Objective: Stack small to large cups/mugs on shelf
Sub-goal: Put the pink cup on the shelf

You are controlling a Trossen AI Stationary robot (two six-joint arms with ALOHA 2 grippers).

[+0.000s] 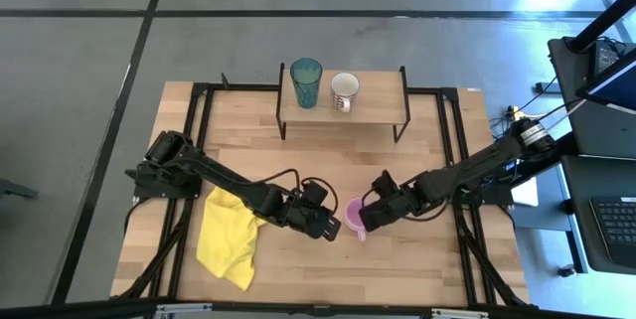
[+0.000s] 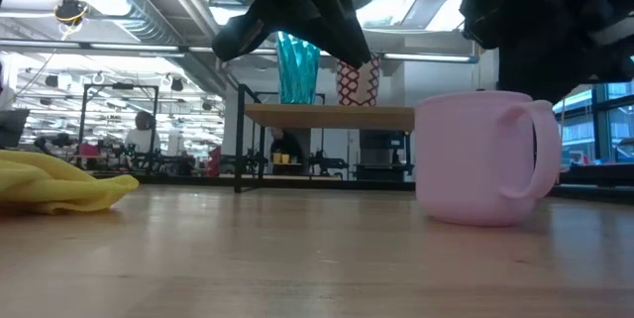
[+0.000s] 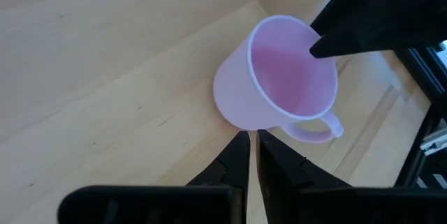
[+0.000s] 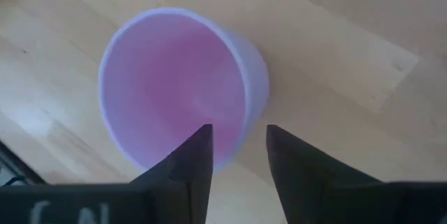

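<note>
A pink mug (image 1: 355,218) stands upright on the tabletop, its handle (image 2: 535,150) toward the table's near edge. My right gripper (image 4: 239,130) is open above it. One finger is inside the mug and one outside, on either side of the rim wall (image 4: 248,105); I see no touch. My left gripper (image 3: 253,135) is shut and empty, just left of the mug and above the table. A teal tumbler (image 1: 305,82) and a white mug (image 1: 344,90) with a red pattern stand side by side on the light-wood shelf (image 1: 378,110).
A crumpled yellow cloth (image 1: 229,239) lies on the table's near left, under my left arm. Black frame bars (image 1: 452,160) run along both sides of the table. The shelf's right half is bare.
</note>
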